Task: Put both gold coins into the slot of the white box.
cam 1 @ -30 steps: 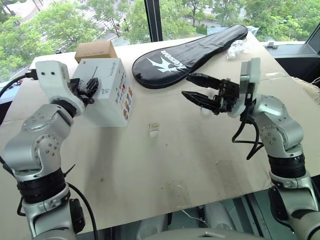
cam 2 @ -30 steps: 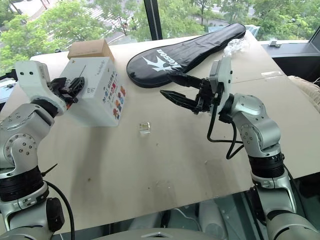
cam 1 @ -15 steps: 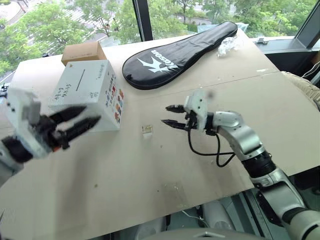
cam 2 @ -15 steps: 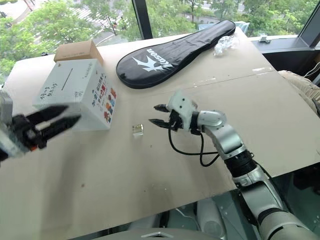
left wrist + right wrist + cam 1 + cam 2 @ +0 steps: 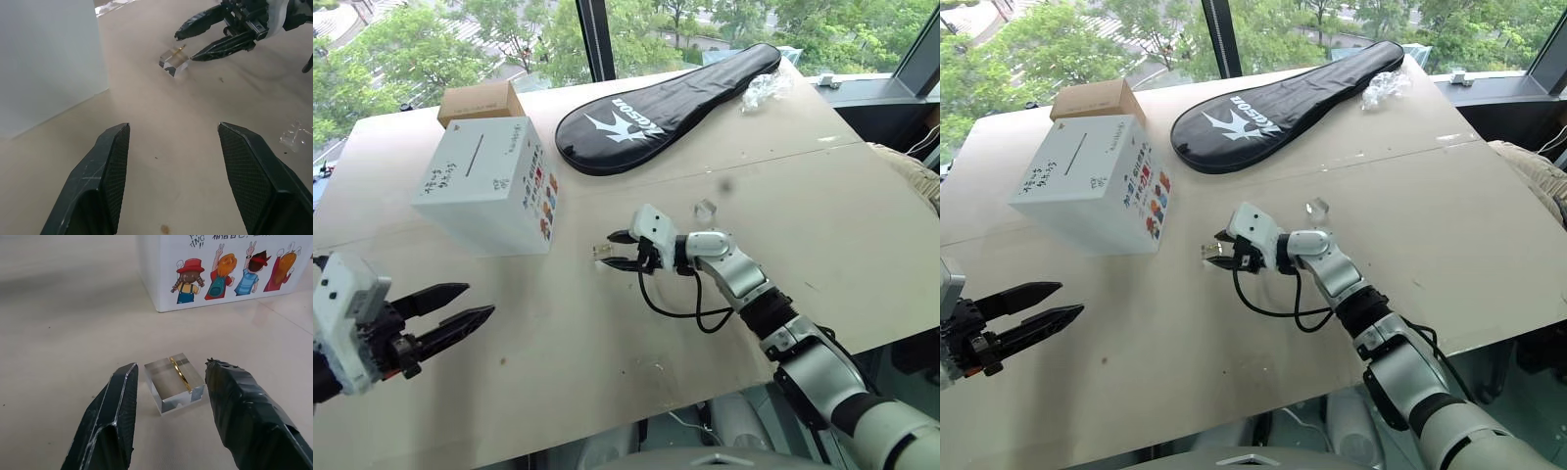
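The white box (image 5: 489, 181) stands at the table's far left, with its thin dark slot (image 5: 475, 155) on the top face. A gold ring (image 5: 180, 373) stands on edge in a small clear holder (image 5: 174, 389) on the table, right of the box. My right gripper (image 5: 607, 251) lies low on the table, open, with one finger on each side of that holder and a small gap to both. My left gripper (image 5: 478, 300) hovers open and empty near the front left, well short of the box. A second clear holder (image 5: 705, 209) lies behind the right arm; what it contains is not discernible.
A black racket bag (image 5: 666, 103) lies across the back of the table. A small brown cardboard box (image 5: 480, 98) stands behind the white box, and crumpled clear plastic (image 5: 764, 88) lies at the back right. The table's front edge (image 5: 636, 416) runs close below both arms.
My left gripper has pulled back from the white box to the front left and dropped lower. My right gripper has come down and leftward until its fingers flank the clear holder.
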Tool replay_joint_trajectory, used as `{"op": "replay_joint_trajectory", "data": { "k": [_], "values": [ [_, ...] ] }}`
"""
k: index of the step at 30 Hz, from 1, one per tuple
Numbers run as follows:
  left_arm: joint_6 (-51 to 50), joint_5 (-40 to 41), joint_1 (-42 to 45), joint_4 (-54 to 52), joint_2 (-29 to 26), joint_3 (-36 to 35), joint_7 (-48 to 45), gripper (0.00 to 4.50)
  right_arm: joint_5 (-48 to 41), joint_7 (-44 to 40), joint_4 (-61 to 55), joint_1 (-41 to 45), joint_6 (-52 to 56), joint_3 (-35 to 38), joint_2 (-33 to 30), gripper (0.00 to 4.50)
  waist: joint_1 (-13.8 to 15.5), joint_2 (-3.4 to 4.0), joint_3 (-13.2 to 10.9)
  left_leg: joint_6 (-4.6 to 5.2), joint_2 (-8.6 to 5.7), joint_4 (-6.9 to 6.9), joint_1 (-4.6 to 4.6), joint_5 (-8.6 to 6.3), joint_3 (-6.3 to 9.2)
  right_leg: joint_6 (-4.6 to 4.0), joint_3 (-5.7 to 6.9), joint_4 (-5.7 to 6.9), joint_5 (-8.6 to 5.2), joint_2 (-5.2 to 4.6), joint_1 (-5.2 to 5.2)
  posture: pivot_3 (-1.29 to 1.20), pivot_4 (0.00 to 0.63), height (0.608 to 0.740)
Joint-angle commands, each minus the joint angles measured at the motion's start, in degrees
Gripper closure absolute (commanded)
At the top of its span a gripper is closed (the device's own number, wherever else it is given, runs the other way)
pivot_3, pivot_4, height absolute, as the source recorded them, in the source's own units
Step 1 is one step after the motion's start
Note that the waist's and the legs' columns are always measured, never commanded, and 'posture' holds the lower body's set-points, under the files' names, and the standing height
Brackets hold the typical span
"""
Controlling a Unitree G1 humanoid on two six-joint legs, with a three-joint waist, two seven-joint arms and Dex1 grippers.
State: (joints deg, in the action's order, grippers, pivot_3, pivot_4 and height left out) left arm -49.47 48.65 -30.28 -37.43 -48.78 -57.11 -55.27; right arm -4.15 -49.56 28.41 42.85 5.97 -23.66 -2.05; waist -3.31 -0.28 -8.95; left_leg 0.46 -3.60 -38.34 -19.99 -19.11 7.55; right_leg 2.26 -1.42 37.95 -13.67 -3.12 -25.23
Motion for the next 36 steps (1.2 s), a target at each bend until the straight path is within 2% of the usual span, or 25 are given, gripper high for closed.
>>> {"op": "replay_joint_trajectory", "data": {
  "k": [1, 3, 5, 6, 10, 13, 17, 22, 28, 30, 36],
  "values": [
    [1.28, 0.03, 0.37, -0.63, -0.18, 0.25, 0.67, 1.57, 0.86, 1.04, 0.83, 1.6, -2.22, 0.83, 1.91, 2.67, -0.07, 0.0, 0.0, 0.0, 0.0, 0.0, 0.0, 0.0, 0.01, 0.0, 0.0, 0.0, 0.0, 0.0, 0.0, 0.0, 0.15, 0.74],
    [1.13, 0.19, 0.69, -0.74, -0.31, 0.54, 1.17, 1.57, 1.22, 0.97, 1.4, 1.46, -2.89, 0.94, 2.25, 3.34, -0.17, 0.0, 0.0, 0.0, 0.0, 0.01, 0.0, 0.0, 0.02, 0.0, 0.0, 0.0, 0.0, 0.01, -0.01, 0.0, 0.15, 0.74],
    [0.98, 0.45, 1.04, -1.14, -0.25, 0.95, 1.7, 1.57, 0.97, 0.42, 1.06, 1.09, -3.16, 1.27, 2.44, 4.4, -0.24, 0.0, 0.0, 0.0, 0.0, 0.01, 0.0, 0.0, 0.0, 0.0, 0.0, 0.0, 0.0, 0.01, -0.01, 0.0, 0.15, 0.74],
    [0.94, 0.65, 1.21, -1.34, -0.17, 1.11, 1.94, 1.57, 0.77, 0.11, 0.58, 0.89, -2.99, 1.4, 2.44, 4.46, -0.27, 0.0, 0.0, 0.0, 0.0, 0.01, 0.0, 0.0, 0.0, 0.0, 0.0, 0.0, 0.0, 0.01, -0.01, 0.0, 0.15, 0.74],
    [1.18, 3.78, 3.92, -1.41, 1.11, 2.15, 3.92, 1.57, -1.56, -1.93, -2.29, 0.37, -0.75, 2.6, 2.43, 4.46, -0.25, 0.01, 0.0, 0.0, 0.0, 0.01, 0.0, 0.0, 0.01, 0.0, 0.0, 0.0, 0.0, 0.01, -0.01, 0.0, 0.15, 0.74],
    [1.77, 9.18, 8.22, -0.79, 4.46, 3.49, 7.16, 1.57, -7.41, -2.3, -7.14, 0.2, 6.19, 6.39, 3.62, 4.46, -0.16, 0.01, 0.0, 0.0, 0.01, 0.0, 0.0, 0.0, 0.03, 0.0, -0.01, 0.0, 0.0, 0.0, 0.0, 0.0, 0.15, 0.74],
    [3.54, 22.99, 16.41, 0.77, 13.72, 8.1, 17.69, 1.57, -22.38, -1.1, -17.79, 0.15, 24.48, 13.97, 6.34, 4.46, 0.0, -0.02, 0.01, 0.0, 0.02, -0.03, -0.01, 0.0, 0.09, 0.0, -0.05, 0.01, 0.01, -0.02, 0.01, 0.0, 0.15, 0.74],
    [11.38, 32.86, 24.99, 1.18, 28.89, 17.47, 29.91, 1.57, -39.36, 7.38, -27.27, 2.21, 42.2, 22.84, 11.39, 4.46, 0.26, -0.12, 0.1, 0.0, -0.01, -0.11, -0.01, 0.0, 0.14, 0.01, -0.05, 0.03, 0.01, -0.03, 0.05, 0.0, 0.15, 0.74],
    [20.78, 36.19, 32.3, -2.14, 43.25, 29.76, 39.33, 1.57, -50.9, 17.52, -31.3, 3.56, 47.02, 26.69, 16.16, 4.46, 0.92, -0.26, 0.19, 0.0, -0.05, -0.21, -0.01, 0.0, 0.11, 0.0, -0.05, 0.07, 0.03, -0.04, 0.1, 0.0, 0.15, 0.74],
    [22.76, 36.03, 33.26, -2.78, 46.39, 33.04, 40.88, 1.57, -53.34, 19.47, -31.49, 3.41, 47.08, 26.72, 16.48, 4.46, 0.72, -0.32, 0.23, 0.0, -0.07, -0.26, -0.01, 0.0, 0.09, 0.02, -0.05, 0.07, 0.03, -0.05, 0.11, 0.0, 0.15, 0.74],
    [24.87, 35.55, 32.57, -2.78, 46.45, 37.96, 41.41, 1.57, -57.01, 22.79, -32.08, 3.18, 46.07, 25.03, 16.31, 4.46, 0.62, -0.31, 0.23, 0.0, -0.04, -0.23, 0.0, 0.0, 0.03, 0.02, -0.14, 0.11, 0.04, 0.0, 0.07, 0.0, 0.15, 0.74]
  ]
}}
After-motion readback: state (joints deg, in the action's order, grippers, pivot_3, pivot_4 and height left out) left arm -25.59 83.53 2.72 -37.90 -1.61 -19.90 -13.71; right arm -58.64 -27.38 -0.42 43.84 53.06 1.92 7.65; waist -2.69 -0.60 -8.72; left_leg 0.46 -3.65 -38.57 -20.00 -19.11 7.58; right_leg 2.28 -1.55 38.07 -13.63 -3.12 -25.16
